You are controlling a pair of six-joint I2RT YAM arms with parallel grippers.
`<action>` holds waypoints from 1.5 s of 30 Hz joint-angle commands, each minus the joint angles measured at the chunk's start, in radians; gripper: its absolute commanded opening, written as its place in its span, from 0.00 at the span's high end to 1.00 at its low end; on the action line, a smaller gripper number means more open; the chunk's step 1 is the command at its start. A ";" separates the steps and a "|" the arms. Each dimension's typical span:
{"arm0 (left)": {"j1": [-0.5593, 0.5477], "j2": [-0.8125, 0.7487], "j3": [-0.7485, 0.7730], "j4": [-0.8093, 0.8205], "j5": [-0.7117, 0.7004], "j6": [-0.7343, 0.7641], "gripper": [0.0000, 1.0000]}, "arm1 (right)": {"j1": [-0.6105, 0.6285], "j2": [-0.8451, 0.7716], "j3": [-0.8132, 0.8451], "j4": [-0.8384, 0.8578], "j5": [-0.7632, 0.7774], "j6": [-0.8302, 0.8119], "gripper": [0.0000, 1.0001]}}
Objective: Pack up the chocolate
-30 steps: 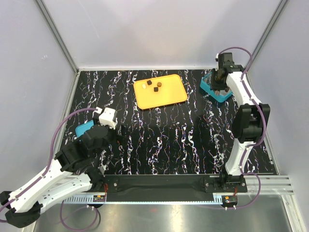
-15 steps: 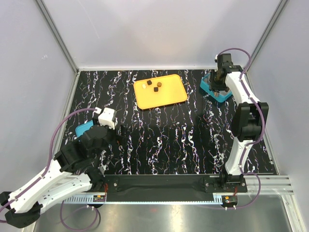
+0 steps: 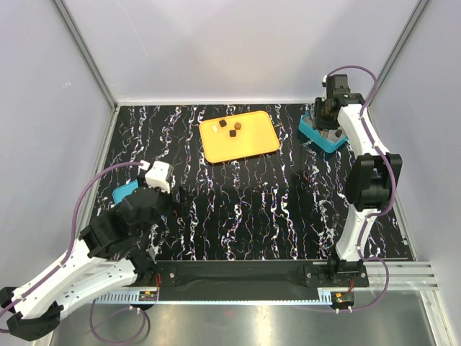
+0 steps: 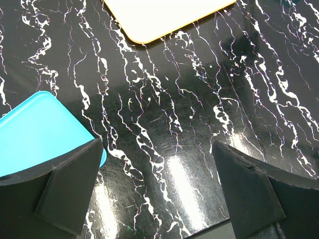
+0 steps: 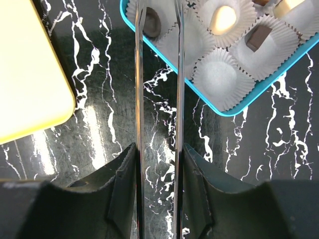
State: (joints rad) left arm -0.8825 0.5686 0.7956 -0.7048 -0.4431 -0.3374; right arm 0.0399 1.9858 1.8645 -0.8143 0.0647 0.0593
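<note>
Top external view: four pieces of chocolate [image 3: 233, 133] lie loose on the far-left part of the orange tray [image 3: 252, 144], three dark lumps and one cream oval; the teal box [image 3: 317, 135] sits to the right of the tray, apart from it, with the right gripper [image 3: 325, 124] hanging over it; the left gripper [image 3: 155, 180] is well off the tray's near-left corner, beside a teal lid [image 3: 124, 192]; how either pair of jaws stands cannot be read from here.

Left wrist view: the left gripper [image 4: 157, 147] is spread wide and holds nothing; bare table [image 4: 174, 99] shows between its fingers, and a corner of the tray lies beyond.

Right wrist view: only here do the box's white paper cups [image 5: 219, 77] show, several filled and two empty; a dark lump [image 5: 151, 22] sits in the cup nearest the tray, between the right gripper's [image 5: 160, 7] thin blades; these stand wider than the lump, so it sits free, not pinched.

The pieces are probably light, firm but easily scuffed, and smooth enough to squirt out from thin blades; each is best taken low across its middle with gentle pressure.
</note>
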 commanded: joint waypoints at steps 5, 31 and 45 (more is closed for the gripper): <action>-0.001 -0.021 0.005 0.044 -0.025 -0.005 0.01 | 0.037 -0.123 0.041 0.003 -0.045 0.051 0.55; -0.001 -0.052 0.005 0.050 -0.026 -0.006 0.01 | 0.580 0.329 0.421 0.104 0.013 0.039 0.54; -0.001 -0.050 0.004 0.051 -0.022 -0.003 0.01 | 0.601 0.380 0.364 0.150 0.027 0.014 0.52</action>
State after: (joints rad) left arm -0.8825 0.5289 0.7956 -0.7021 -0.4496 -0.3401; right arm 0.6247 2.3447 2.1944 -0.7170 0.0608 0.0937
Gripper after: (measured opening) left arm 0.991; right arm 0.480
